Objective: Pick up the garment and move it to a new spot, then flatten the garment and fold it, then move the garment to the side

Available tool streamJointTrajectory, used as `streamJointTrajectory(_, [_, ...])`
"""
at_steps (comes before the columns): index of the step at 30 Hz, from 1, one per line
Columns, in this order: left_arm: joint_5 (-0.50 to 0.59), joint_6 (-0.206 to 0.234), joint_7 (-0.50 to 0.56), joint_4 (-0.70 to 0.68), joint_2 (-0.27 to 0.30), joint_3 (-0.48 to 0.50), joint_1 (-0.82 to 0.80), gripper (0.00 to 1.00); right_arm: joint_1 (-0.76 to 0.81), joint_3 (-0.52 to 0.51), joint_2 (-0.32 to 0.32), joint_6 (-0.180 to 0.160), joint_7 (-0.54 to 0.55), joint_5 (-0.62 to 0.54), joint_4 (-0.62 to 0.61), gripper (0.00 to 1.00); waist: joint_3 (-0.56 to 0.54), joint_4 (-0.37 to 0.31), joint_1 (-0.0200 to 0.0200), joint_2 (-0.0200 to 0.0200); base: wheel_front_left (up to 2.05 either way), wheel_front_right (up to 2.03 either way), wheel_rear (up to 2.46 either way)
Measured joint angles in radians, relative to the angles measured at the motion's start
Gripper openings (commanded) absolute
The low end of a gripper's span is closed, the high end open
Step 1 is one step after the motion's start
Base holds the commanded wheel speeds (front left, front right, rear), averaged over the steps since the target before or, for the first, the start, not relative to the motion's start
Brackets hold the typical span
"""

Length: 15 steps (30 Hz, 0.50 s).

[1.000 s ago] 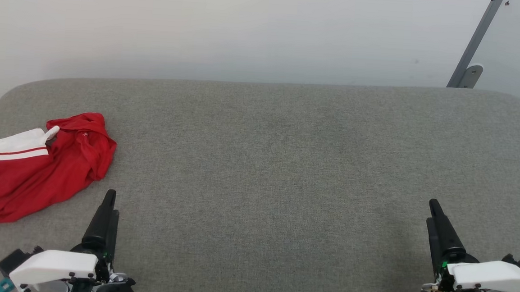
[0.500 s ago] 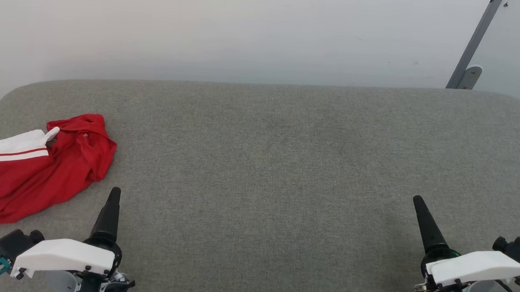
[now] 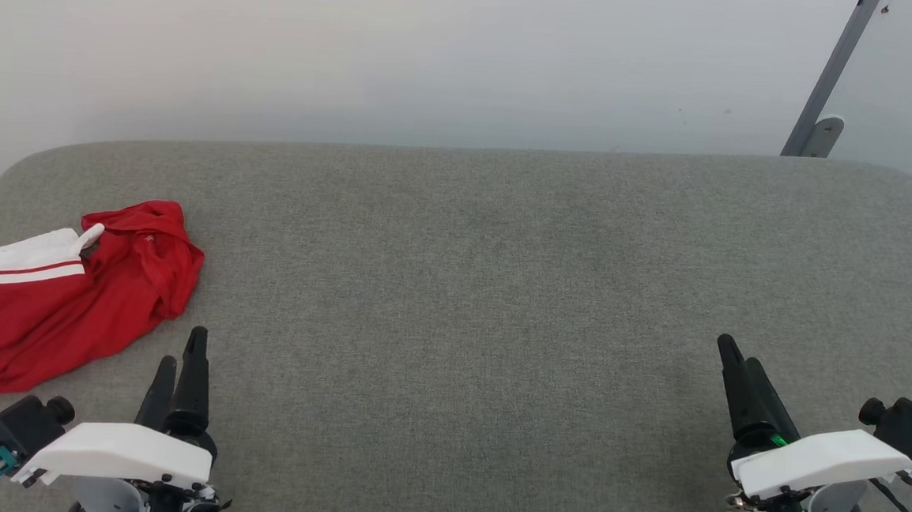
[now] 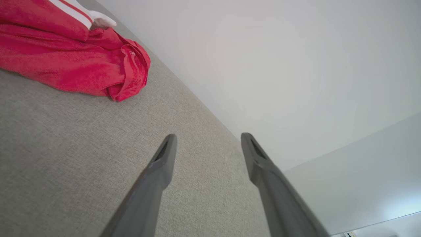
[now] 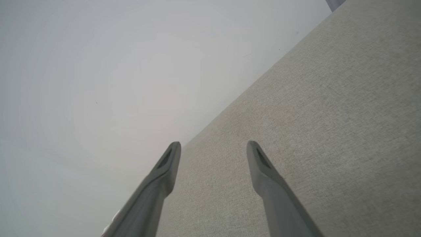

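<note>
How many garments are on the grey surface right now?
1. The red garment lies crumpled at the left end of the grey surface, partly cut off by the head view's edge; more could lie beyond.

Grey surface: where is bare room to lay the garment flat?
Bare: the grey surface from the garment across to the right gripper, back to the wall. Crowded: the left edge, where the garment lies crumpled by the left gripper.

One thin bright-red jersey (image 3: pixel 73 296), crumpled, white sleeve with red stripe. One grey woven-fabric surface (image 3: pixel 463 272) with rounded corners. Two white-housed grippers: left gripper (image 3: pixel 183 346), right gripper (image 3: pixel 735 354). Two long dark tapered fingers (image 4: pixel 158 174) on each, four in all. One slanted grey metal bar (image 3: pixel 831 73), one bracket (image 3: pixel 821 132) at its foot.
</note>
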Motion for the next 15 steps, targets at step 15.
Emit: streamJointTrajectory(15, [0.171, 0.008, -0.047, -0.027, 0.015, -0.018, 0.015, 1.00, -0.013, 0.014, -0.002, 0.000, -0.026, -0.184, -0.021, 1.00, -0.004, -0.001, 0.0000, 0.0000, 0.00, 0.00, 0.00])
